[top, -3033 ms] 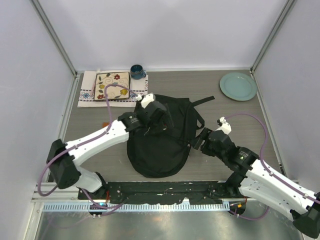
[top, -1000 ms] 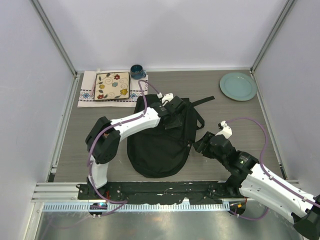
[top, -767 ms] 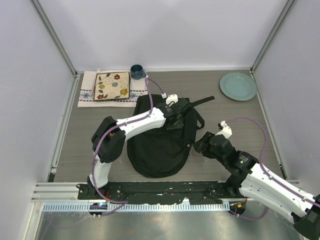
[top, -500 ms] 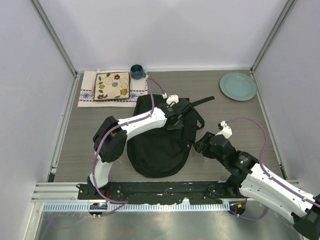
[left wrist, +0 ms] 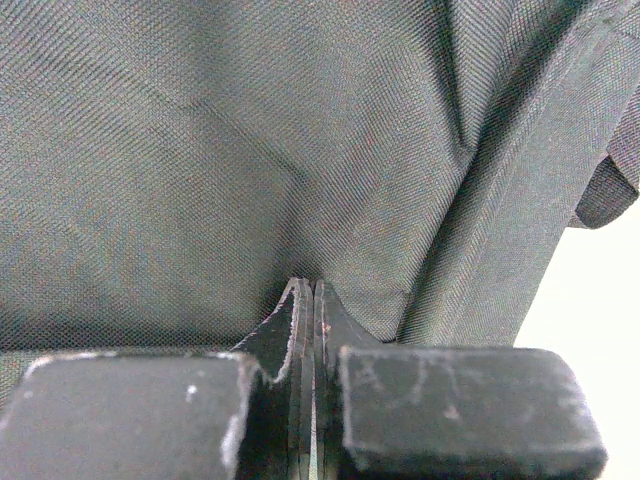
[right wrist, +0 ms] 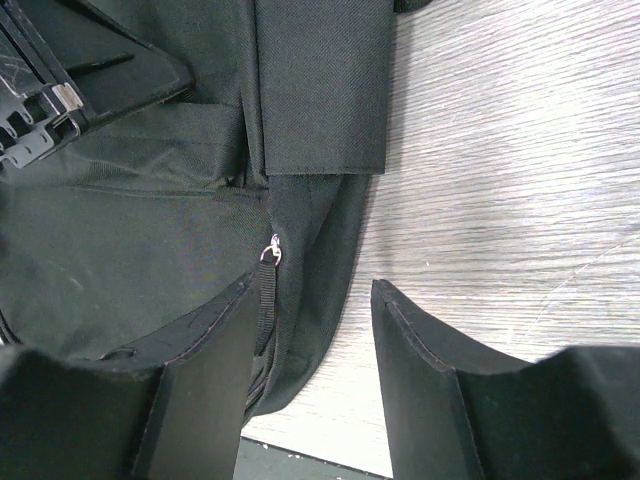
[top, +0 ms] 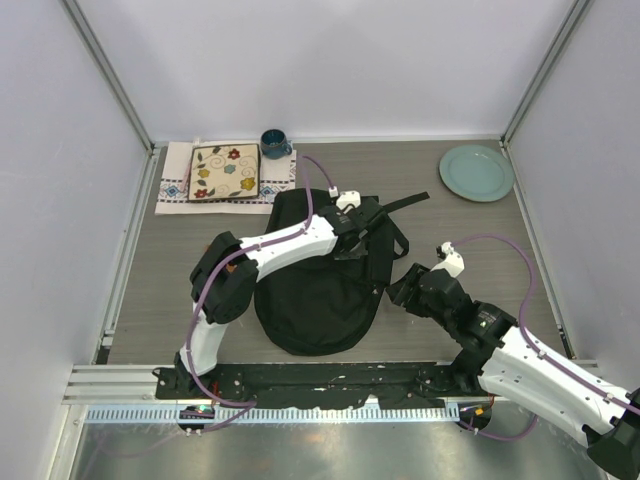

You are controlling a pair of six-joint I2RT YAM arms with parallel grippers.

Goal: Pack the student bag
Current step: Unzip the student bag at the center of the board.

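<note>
Two grippers at large black soft fabric backpack (top: 315,300): left gripper (left wrist: 307,290) pinching its top fabric, probably to lift it; right gripper (right wrist: 315,290) spread at its right edge, by silver zip pull (right wrist: 270,250)

One student bag (top: 315,300) was counted on the tabletop, and one pale green plate (top: 476,172) at its far right corner. Toward the far left corner, one dark blue mug (top: 274,143), one embroidered cloth (top: 175,185) and one floral square board (top: 225,172) were counted. Two robot arms were counted: the left arm (top: 270,245) and the right arm (top: 530,360).
</note>
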